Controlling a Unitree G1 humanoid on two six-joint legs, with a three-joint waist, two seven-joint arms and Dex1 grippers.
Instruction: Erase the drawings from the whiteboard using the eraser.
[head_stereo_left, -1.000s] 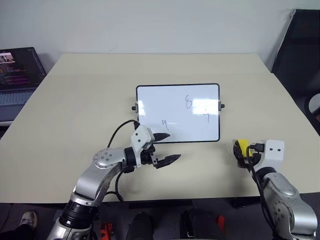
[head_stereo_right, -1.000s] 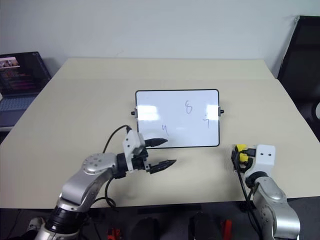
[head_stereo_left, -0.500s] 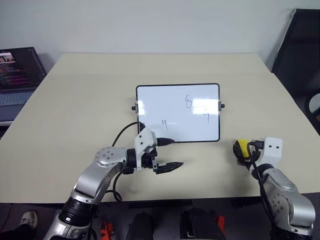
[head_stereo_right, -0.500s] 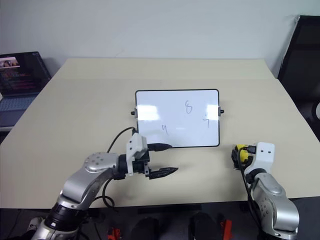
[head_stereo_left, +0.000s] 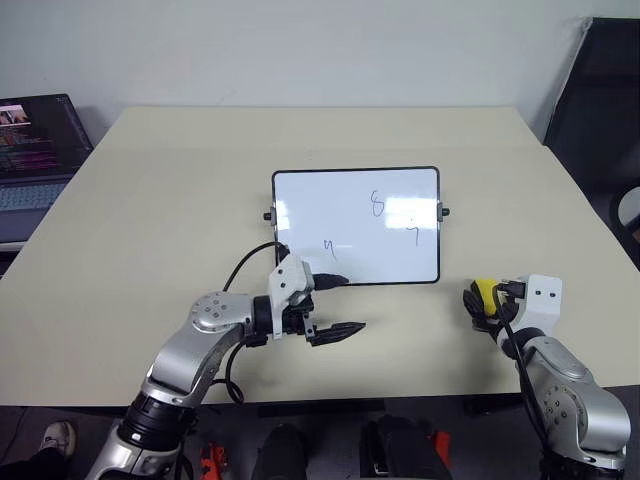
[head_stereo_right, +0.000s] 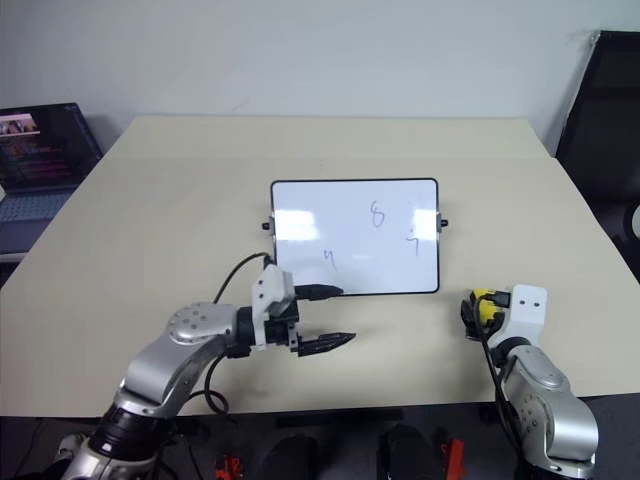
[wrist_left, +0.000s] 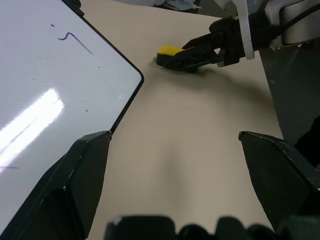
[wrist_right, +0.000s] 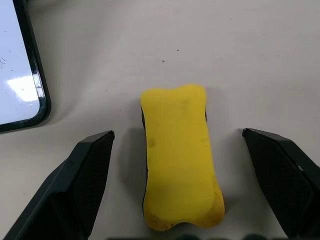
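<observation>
The beige table (head_stereo_left: 150, 200) carries everything, and no erasing has been done on it. At its middle lies the whiteboard (head_stereo_left: 330, 215), flat, with its black frame intact and its white face bearing all of the drawings (head_stereo_left: 378, 206): an 8-like mark toward the far right part, a 7-like mark just to the right of it near the right edge, and an n-like squiggle close to the near edge. None of the three looks smudged or thinned.

The left gripper (head_stereo_left: 334, 306) hangs just off the board's near edge, below the n-like mark, with its two black fingers spread apart and nothing between them. It appears to be waiting, perhaps to steady the board.

The right gripper (wrist_right: 177, 185) sits near the table's right front, well apart from the board's right corner. Its fingers are spread wide on either side of the eraser (wrist_right: 179, 152), which lies flat on the table, yellow face up, not yet gripped or lifted.

Judging from this, the task stands at its very first step: the eraser must be clamped, carried to the board and rubbed over all three marks.
</observation>
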